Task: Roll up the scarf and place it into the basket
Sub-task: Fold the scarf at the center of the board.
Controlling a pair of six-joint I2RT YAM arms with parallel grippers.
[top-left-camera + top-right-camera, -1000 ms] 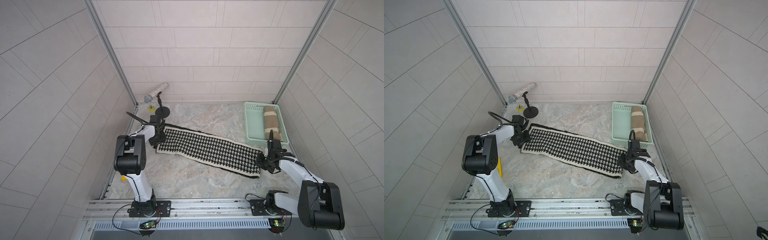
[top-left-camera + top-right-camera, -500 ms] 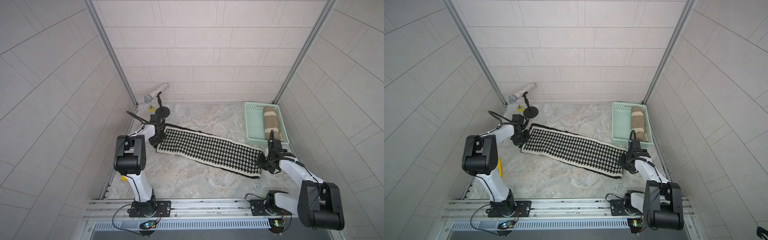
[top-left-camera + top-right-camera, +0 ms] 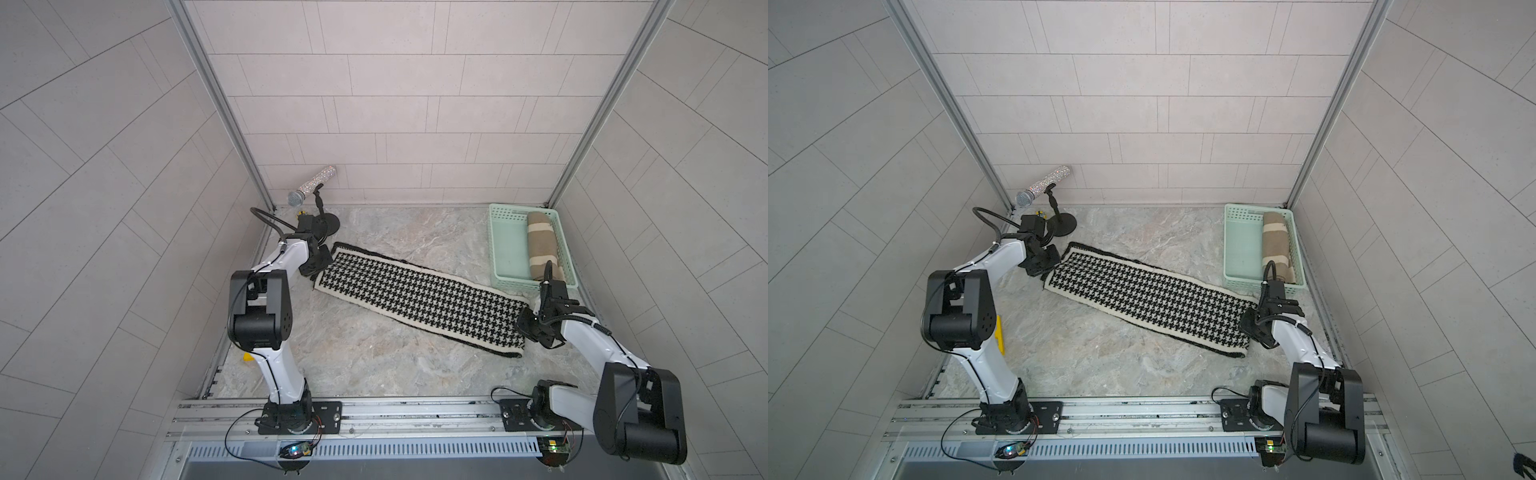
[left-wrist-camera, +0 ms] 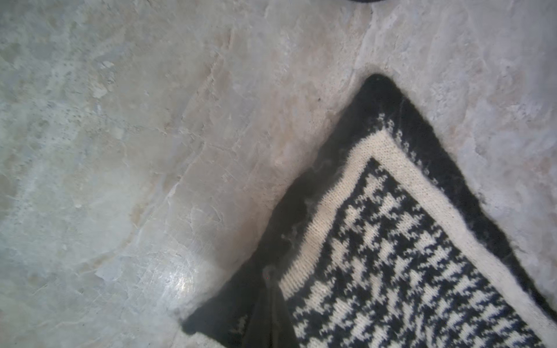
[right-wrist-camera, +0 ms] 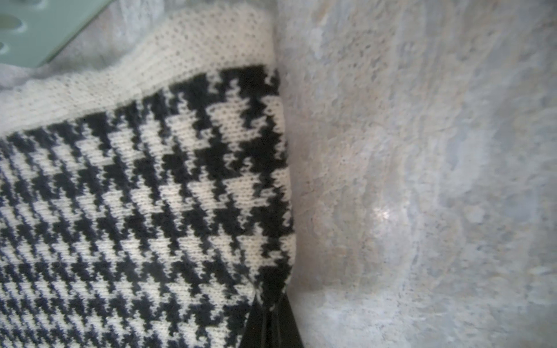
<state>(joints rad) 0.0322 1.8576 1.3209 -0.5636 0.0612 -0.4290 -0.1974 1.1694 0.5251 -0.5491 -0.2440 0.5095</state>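
Honestly can't make out any text, labels, brands or numbers anywhere, not on the basket (image 3: 505, 214) or scarf (image 3: 415, 297) either.

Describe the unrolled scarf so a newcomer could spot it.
On the marble tabletop, a long flat strip lies diagonally across the middle. It's the scarf: black-and-white houndstooth, unlike the rolled beige striped one in the mint basket.

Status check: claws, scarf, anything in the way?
Left claw shut on scarf edge near the microphone stand. Right claw shut on the end by the basket. Scarf flat, unrolled. Rolled brown cloth already in basket, room beside it.
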